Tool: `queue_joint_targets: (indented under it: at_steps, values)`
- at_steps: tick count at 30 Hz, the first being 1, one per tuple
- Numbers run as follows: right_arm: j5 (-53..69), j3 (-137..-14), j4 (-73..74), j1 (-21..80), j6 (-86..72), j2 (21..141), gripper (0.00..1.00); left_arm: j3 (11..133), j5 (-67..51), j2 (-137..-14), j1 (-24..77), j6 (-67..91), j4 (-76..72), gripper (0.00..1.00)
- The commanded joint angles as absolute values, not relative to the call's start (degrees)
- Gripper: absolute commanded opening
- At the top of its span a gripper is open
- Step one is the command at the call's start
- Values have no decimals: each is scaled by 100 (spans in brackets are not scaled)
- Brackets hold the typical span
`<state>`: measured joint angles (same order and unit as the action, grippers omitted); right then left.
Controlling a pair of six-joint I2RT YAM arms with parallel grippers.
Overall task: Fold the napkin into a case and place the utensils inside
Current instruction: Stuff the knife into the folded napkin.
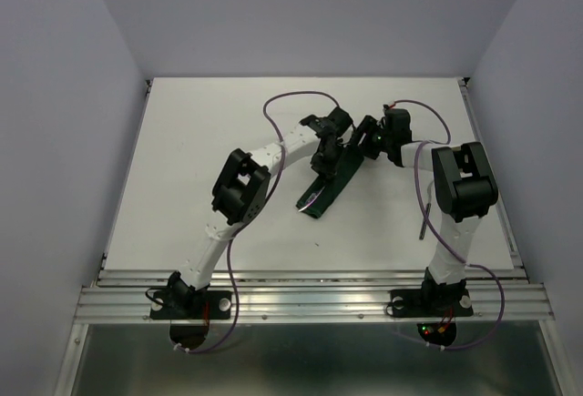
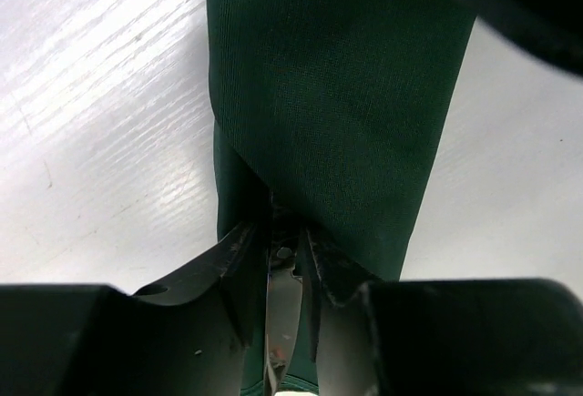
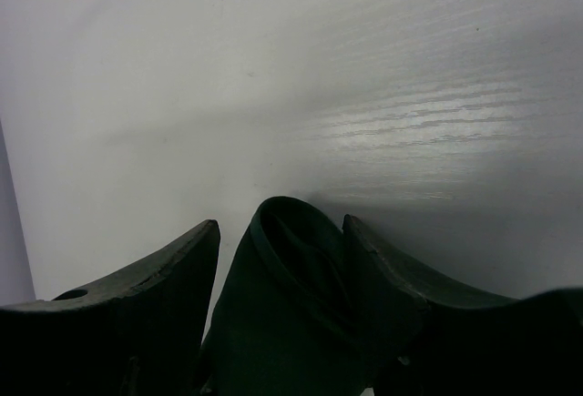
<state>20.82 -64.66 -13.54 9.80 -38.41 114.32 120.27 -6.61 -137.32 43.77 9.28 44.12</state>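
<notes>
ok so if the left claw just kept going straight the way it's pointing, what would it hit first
Most likely the green case. In the left wrist view the left claw sits right at the cloth's near end, and the folded strip runs straight ahead of it. Depth is unclear, so it might slide over it.

Dark green case laid diagonally mid-bench; both pincers gathered at its far end. One utensil left lying apart, beside the right arm.

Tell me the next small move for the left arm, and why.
Probably slide the utensil a little further into the case. The left tool has a slim metal piece between its fingers at the cloth's fold, while the right tool appears to hold the other end up.
</notes>
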Motion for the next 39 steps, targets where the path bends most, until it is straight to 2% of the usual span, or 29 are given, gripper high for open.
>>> queue_joint_targets:
  at_steps: [1,9,19,39]
  values:
    - [2083,-6328,-1090,1028,-3762,11399,63,11813,-475,-13140,4342,984,4439,33]
    - [2083,-6354,-1090,1081,-3770,11417,63,11646,-431,-13043,4342,1002,4456,33]
    - [2092,-6354,-1090,1081,-3771,11443,63,11347,-264,-12779,4386,1028,4412,47]
    - [2092,-6363,-1090,1081,-3771,11470,63,10995,-237,-12674,4447,1028,4333,41]
